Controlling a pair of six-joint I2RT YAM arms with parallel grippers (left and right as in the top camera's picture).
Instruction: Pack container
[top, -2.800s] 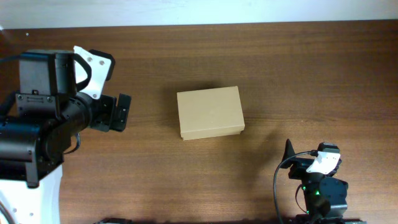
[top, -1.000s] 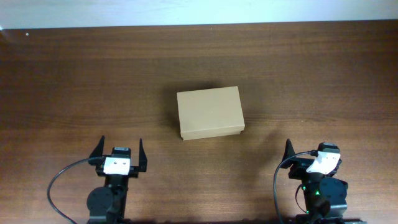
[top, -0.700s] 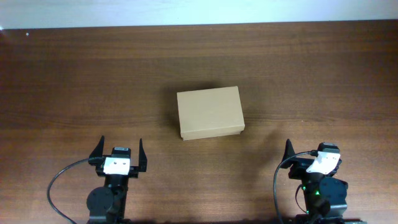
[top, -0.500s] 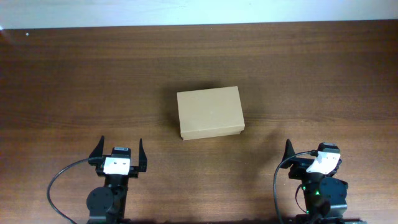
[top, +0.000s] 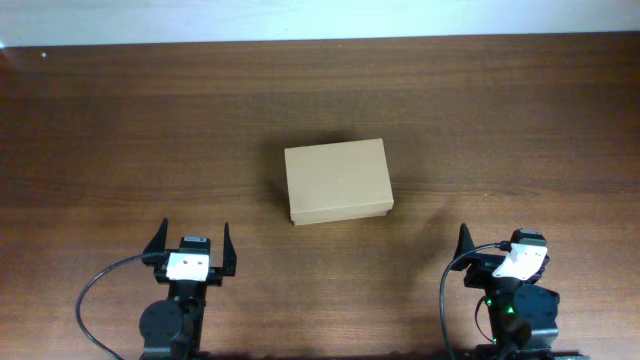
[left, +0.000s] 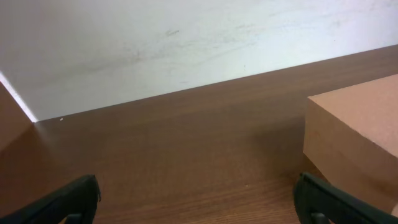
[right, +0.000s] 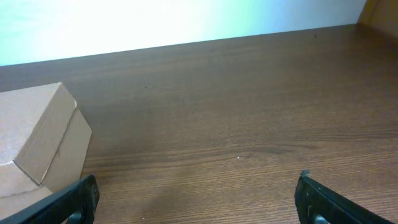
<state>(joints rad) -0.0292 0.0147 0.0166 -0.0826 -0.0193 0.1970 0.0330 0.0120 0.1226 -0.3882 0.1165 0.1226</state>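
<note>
The container (top: 337, 181), a plain tan cardboard box with its lid flap shut, lies at the middle of the wooden table. Its corner shows at the right of the left wrist view (left: 357, 134) and at the left of the right wrist view (right: 37, 137). My left gripper (top: 190, 243) rests near the front edge, left of the box, open and empty; its fingertips frame bare wood in the left wrist view (left: 199, 199). My right gripper (top: 490, 245) rests near the front edge, right of the box, also open and empty in its wrist view (right: 196, 199).
A pale wall (top: 320, 18) runs along the table's far edge. Cables (top: 100, 290) loop beside each arm base at the front. Bare brown wood (top: 500, 120) surrounds the box on all sides.
The left arm, raised at the table's left side 2.8 s ago, has come down to its rest spot at the front edge. Nothing has moved over the last second.
</note>
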